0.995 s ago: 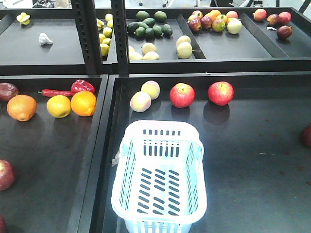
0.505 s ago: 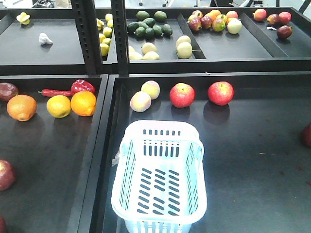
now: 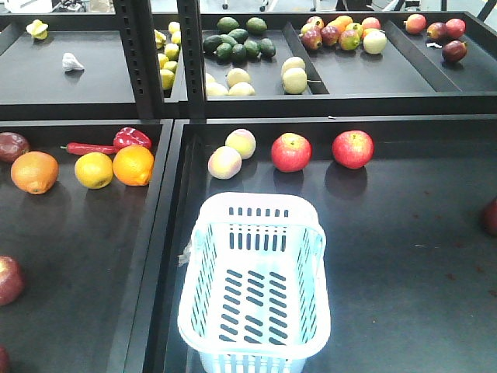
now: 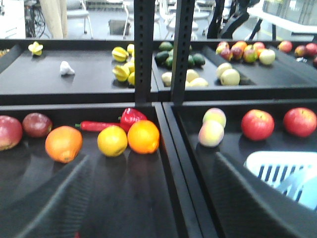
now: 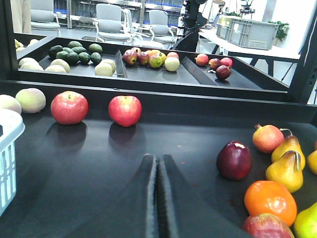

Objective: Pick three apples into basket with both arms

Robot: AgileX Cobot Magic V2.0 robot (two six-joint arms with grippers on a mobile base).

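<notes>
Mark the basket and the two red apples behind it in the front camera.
basket [image 3: 260, 200]: front view, on its far rim.
red apple straight behind the basket [image 3: 291, 153]: front view, middle of its skin.
red apple farther right [image 3: 352, 149]: front view, middle of its skin.

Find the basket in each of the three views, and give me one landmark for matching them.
Front-facing: the basket sits at bottom centre, fully in view and empty.
Left wrist: only a corner of it shows, at bottom right.
Right wrist: just a sliver of rim and wall shows, at the left edge.
Shared landmark: the two red apples side by side beyond the basket.
</notes>
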